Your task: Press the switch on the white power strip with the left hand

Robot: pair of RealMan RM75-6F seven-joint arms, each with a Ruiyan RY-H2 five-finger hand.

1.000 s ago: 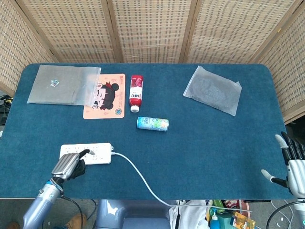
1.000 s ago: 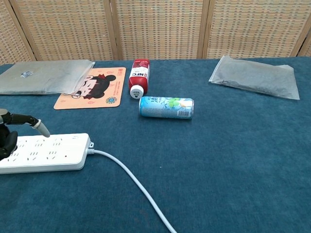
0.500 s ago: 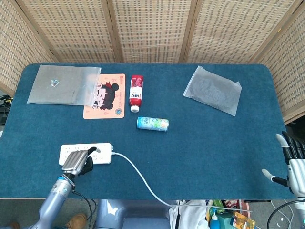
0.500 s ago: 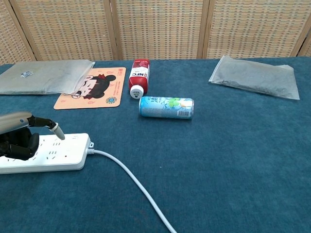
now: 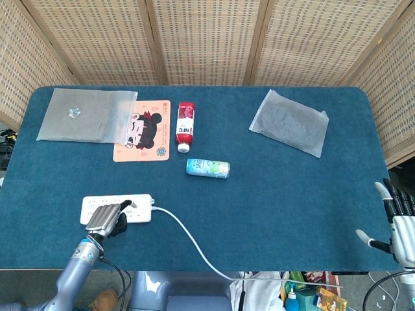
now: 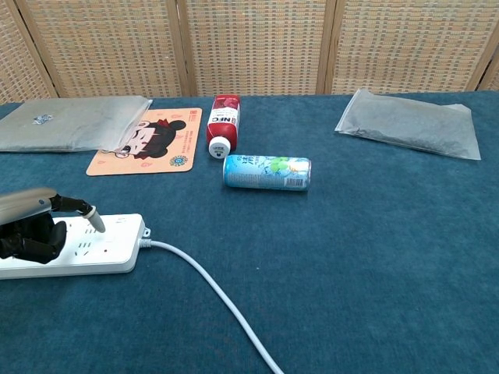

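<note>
The white power strip (image 5: 117,209) lies at the lower left of the head view on the blue table (image 5: 272,194), its cable running toward the bottom edge. The left hand (image 5: 105,218) rests over the strip, 1 finger extended with its tip on the strip's top near the cable end, the rest curled. The right hand (image 5: 395,220), lower right, is spread and holds nothing

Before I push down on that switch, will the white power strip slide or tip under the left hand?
Probably not tip: the white power strip lies flat and long on the blue cloth. It may skid slightly, since it looks like light plastic, though the cloth likely grips it. The left hand resting on it and the trailing cable should steady it.
</note>
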